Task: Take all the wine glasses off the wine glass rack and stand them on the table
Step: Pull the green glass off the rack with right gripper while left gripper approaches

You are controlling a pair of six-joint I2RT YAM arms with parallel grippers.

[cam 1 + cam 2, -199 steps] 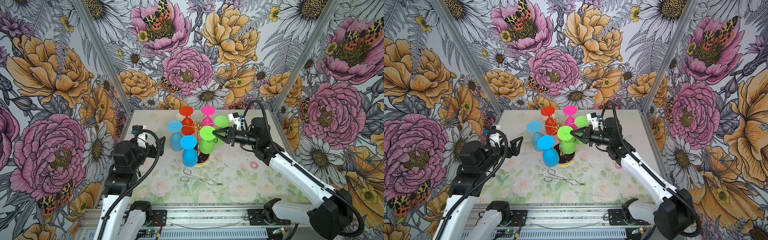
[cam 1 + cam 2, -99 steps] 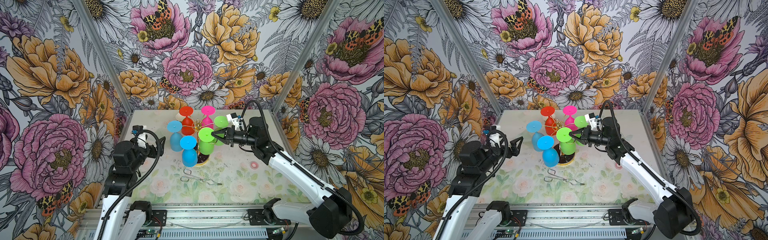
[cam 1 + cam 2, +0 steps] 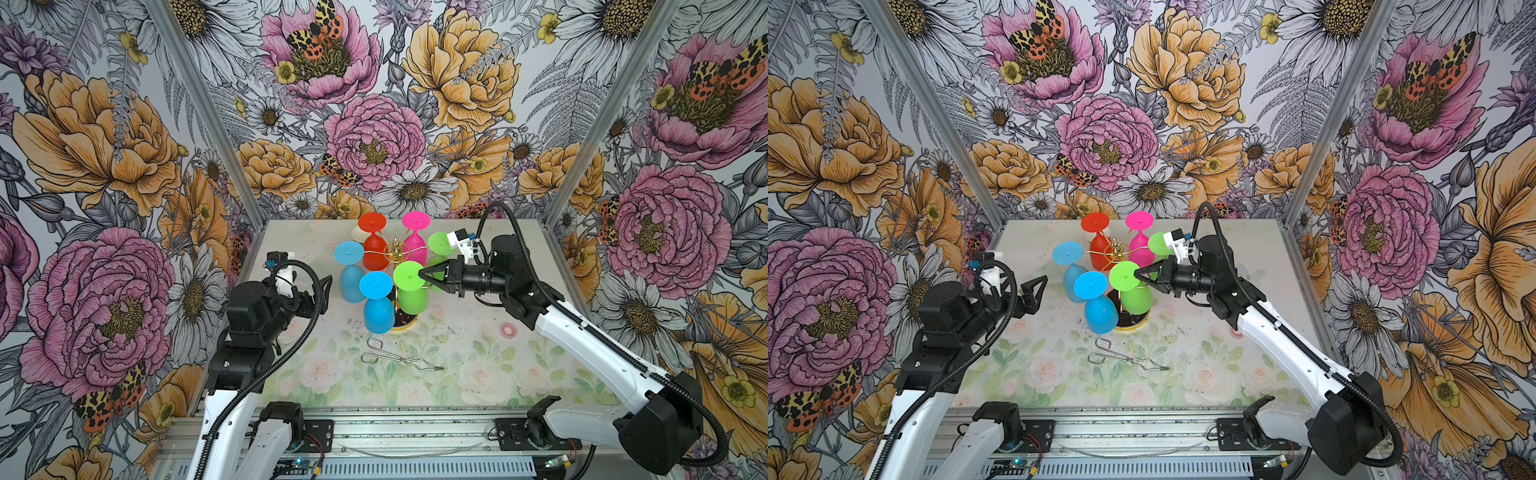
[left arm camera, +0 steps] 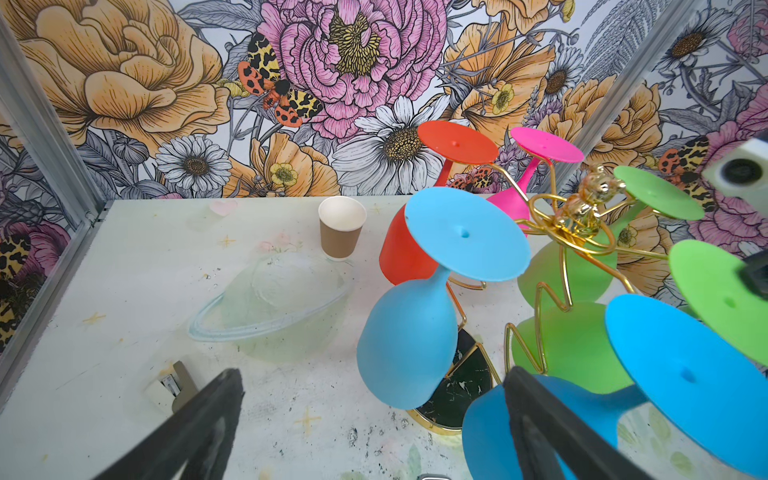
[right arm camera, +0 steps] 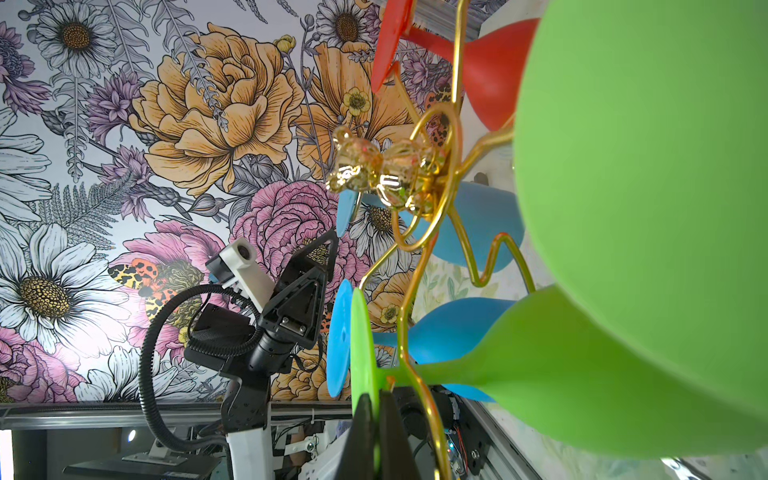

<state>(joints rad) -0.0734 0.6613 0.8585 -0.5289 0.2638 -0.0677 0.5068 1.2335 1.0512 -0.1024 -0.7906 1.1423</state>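
Nothing readable is showing anywhere I am looking: no words, numbers, brand marks or signs. The green glass [image 3: 411, 300], the rack [image 3: 397, 251] and the cup [image 4: 341, 232] are all showing plain surfaces. A small white piece [image 4: 163, 387] lying on the table is showing a dark mark, but it is coming through too blurred to make out.

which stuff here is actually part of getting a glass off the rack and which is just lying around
For the job: wine glass rack; green wine glass; right end effector, shut on that glass's foot.

Just lying about: steel wire tongs; paper cup; clear dish.
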